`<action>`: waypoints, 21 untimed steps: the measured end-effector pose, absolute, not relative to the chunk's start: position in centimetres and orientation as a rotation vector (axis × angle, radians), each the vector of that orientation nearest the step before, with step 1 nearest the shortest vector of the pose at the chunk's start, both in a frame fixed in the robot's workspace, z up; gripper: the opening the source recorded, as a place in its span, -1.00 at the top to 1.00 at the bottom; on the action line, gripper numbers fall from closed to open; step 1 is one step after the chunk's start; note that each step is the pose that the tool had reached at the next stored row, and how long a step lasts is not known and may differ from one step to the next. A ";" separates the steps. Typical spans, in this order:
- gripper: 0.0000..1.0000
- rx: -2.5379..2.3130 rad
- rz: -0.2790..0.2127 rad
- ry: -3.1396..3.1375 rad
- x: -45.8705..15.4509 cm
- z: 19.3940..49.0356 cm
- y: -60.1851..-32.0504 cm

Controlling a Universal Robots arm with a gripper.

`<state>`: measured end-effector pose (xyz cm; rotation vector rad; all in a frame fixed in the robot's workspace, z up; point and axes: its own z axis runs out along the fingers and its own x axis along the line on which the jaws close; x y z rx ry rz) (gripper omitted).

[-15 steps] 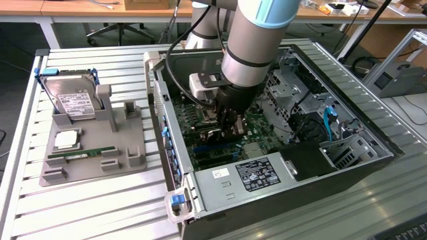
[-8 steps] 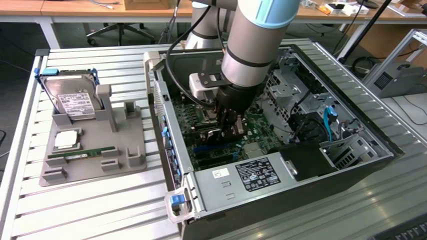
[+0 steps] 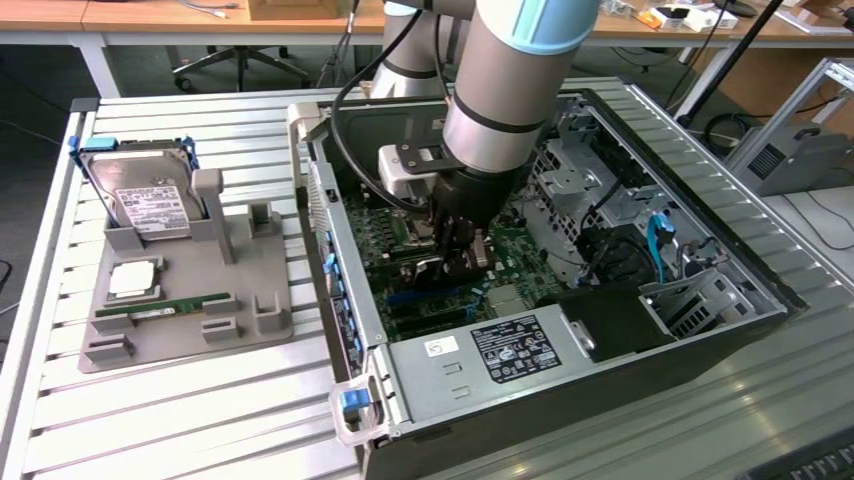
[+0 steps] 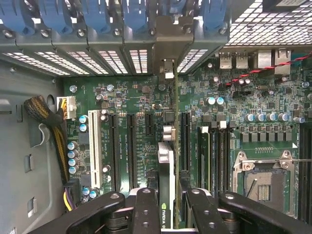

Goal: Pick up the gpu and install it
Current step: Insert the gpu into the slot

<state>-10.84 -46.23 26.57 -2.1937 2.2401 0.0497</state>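
Gripper (image 4: 168, 183): black matte fingers pinching gpu (image 4: 165, 158) edge-on. Gpu thin, flat, green, silver metal end. Sits between fingers, over long black slots of green motherboard (image 4: 122, 97), inside open metal computer case (image 3: 334, 250).

The slatted metal counter (image 3: 174, 420) stands on a dark grey floor (image 3: 27, 120). Behind it runs a light wooden desk (image 3: 147, 20) on white legs, with the wheeled base of an office chair (image 3: 240, 62) beneath. At the exterior view's right a grey box (image 3: 797, 150), perhaps an equipment case, sits on a pale raised surface beside an aluminium frame (image 3: 817, 90). The light is even and bright.
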 end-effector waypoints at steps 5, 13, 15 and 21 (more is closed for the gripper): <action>0.47 -2.191 0.050 2.243 -10.9 26.6 -46.2; 0.47 -2.185 0.050 2.248 -10.9 26.5 -46.2; 0.47 -2.180 0.050 2.253 -10.9 26.4 -46.2; 0.47 -2.177 0.050 2.256 -10.9 26.4 -46.2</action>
